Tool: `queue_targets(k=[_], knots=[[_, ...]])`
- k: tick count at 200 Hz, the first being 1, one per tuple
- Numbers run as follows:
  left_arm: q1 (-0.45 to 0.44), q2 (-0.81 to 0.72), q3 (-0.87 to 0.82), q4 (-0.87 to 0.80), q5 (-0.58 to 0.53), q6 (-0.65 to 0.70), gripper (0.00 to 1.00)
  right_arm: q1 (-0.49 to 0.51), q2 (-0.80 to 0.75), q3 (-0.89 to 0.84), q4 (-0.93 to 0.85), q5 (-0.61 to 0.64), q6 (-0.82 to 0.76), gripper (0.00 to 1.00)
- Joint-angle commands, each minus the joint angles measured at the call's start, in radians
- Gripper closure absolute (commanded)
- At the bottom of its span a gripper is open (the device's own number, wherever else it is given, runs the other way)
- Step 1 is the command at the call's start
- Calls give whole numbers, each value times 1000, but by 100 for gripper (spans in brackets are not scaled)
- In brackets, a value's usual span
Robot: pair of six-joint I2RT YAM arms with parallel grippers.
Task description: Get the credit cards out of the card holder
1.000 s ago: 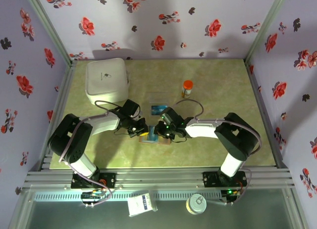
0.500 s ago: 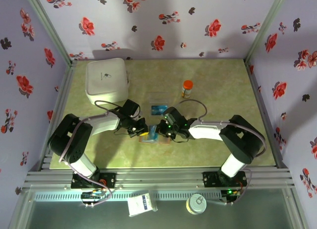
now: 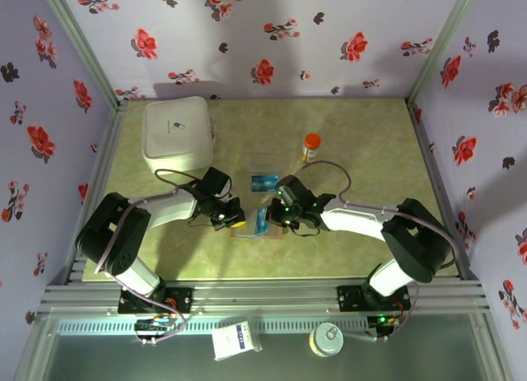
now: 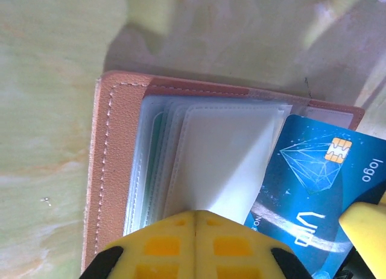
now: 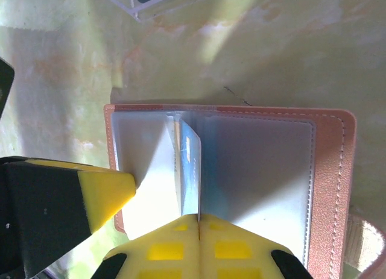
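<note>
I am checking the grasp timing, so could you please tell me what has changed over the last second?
The right gripper closed on the blue card standing in the card holder, while that arm's elbow swung outward to the right. The left gripper stayed shut on the holder's clear sleeves; the white box and orange bottle did not move.

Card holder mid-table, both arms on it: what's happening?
Both arms are working on the open card holder. The left gripper is shut on one of its clear sleeves, holding it. The right gripper is shut on the edge of a blue card that sticks partly out of the holder. A second card lies in a clear tray just beyond it.
</note>
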Motion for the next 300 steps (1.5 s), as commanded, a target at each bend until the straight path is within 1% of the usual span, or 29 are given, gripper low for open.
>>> queue_targets(k=[1,17,45,62,80,96,109,146,179,209,224,239,261,300], knots=[[-3,-31,-11,1,-15,-30,100,-7,-18,56,-122,40,-75,97],[-4,-47,-8,11,-17,-35,99,-6,-26,88,-174,61,-114,98],[4,-72,-7,28,-19,-37,93,-9,-24,158,-272,88,-201,99],[14,-85,-10,40,-20,-36,90,-11,-12,206,-332,92,-284,99],[25,-89,-15,51,-22,-39,88,-10,2,251,-390,97,-391,100],[35,-96,-19,53,-22,-37,87,-11,14,284,-432,93,-500,99],[43,-101,-24,55,-21,-31,86,-10,29,309,-465,93,-620,99],[78,-118,-51,65,-22,-30,84,-17,114,423,-601,115,-915,100],[90,-129,-65,73,-22,-31,82,-36,177,530,-667,75,-1164,100],[95,-148,-73,70,-24,-37,82,-43,239,642,-769,56,-1434,100],[97,-169,-79,65,-34,-42,82,-43,272,696,-808,83,-1530,100],[102,-186,-87,65,-43,-44,81,-53,305,753,-851,78,-1616,100],[107,-206,-98,60,-45,-47,81,-75,366,859,-912,64,-1696,100],[125,-235,-114,42,-59,-43,81,-115,501,1090,-1040,12,-1780,100]])
